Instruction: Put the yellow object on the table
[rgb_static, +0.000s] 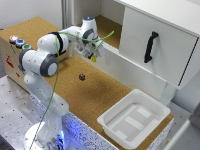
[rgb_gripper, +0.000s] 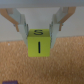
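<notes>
The yellow object (rgb_gripper: 39, 44) is clamped between the two fingers (rgb_gripper: 20, 22) of the gripper (rgb_static: 93, 56), which press on its opposite sides in the wrist view; dark marks show on its top and front faces. In the exterior view it appears as a tiny yellow spot under the gripper, hanging in the air above the table (rgb_static: 95, 92) and not touching the cork. So the pick-up part looks done, and what is left, as I judge it, is to lower the block to the surface, let the fingers part, and lift clear. Below the block the wrist view shows bare cork, with only a purple sliver at the picture's edge, probably the dark lump (rgb_static: 81, 76), though I cannot be sure. In the exterior view that lump sits on the cork nearer the camera than the gripper, apart from it, so a straight drop should miss it. The white wall of the cabinet (rgb_static: 150, 45) runs just behind the gripper, and the cabinet's open shelf and the drawer front with its black handle (rgb_static: 150, 46) stand close by toward the exterior view's right; that is the tight side. The white tray (rgb_static: 134, 119) lies well apart, near the table's corner. The widest open cork lies between the gripper, the lump and the tray, giving plenty of room for a descent and a retreat upward
</notes>
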